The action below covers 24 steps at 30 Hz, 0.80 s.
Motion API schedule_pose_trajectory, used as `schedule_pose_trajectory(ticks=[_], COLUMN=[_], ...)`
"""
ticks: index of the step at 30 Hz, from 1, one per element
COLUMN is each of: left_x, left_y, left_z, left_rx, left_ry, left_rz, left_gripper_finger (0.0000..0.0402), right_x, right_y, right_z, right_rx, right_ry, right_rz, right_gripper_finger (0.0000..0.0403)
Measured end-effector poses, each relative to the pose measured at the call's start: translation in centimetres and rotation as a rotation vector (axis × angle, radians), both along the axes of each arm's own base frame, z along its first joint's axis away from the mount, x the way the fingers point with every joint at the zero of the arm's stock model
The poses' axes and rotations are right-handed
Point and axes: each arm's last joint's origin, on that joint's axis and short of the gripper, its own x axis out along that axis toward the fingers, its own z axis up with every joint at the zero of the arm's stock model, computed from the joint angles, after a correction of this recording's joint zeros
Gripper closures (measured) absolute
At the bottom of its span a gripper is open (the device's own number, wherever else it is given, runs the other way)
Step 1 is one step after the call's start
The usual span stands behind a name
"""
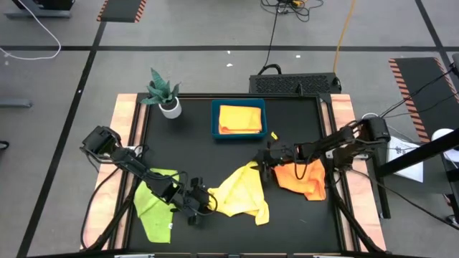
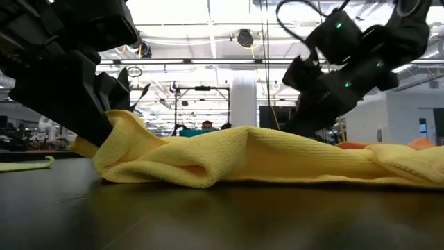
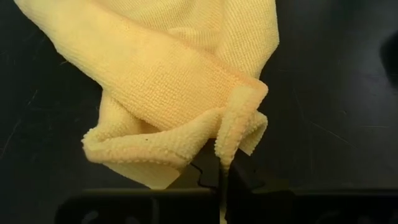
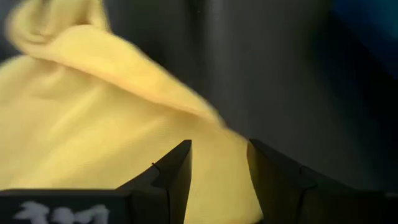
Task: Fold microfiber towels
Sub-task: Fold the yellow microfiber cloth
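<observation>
The worktop (image 1: 229, 215) was black with pale wooden side rails, standing on a grey floor (image 1: 193, 68) crossed by dark lines. Hazard-striped mats (image 1: 122, 10) lay on the floor, and cables (image 1: 271, 36) trailed across it. Beyond the worktop, the low view showed an open hall with a white column (image 2: 244, 101), bright ceiling light strips (image 2: 208, 10) and dark metal racks (image 2: 201, 104).

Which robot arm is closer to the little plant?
Left. The left pincer is at the yellow towel's near corner, on the plant's side; the right pincer is across the table, beside the orange towel.
</observation>
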Motion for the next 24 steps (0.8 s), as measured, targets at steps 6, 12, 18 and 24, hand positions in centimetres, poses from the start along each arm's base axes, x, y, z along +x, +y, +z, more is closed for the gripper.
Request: schedule_pose_trajectory(ticks=[6, 12, 18, 24], left_x=[0.0, 0.0, 0.0, 0.0], left_y=[0.0, 0.0, 0.0, 0.0], left_z=[0.0, 0.0, 0.0, 0.0], left_rx=[0.012, 0.017, 0.013, 0.002], left_ry=[-0.002, -0.003, -0.006, 0.003], left_rz=[-0.011, -0.016, -0.013, -0.006], left_gripper_finger=[0.0389, 0.0398, 0.039, 0.0393], right_x=[0.2, 0.1, 0.1, 0.1], right_y=[-1.4, -2.1, -1.9, -1.8], right_z=[0.1, -0.9, -2.3, -2.2], right_rx=[-0.032, 0.09, 0.121, 0.072], right_ry=[-0.027, 0.02, 0.068, 0.066], right_rz=[-0.006, 0.077, 0.127, 0.148], right_gripper_finger=[0.0228, 0.0194, 0.0198, 0.0253])
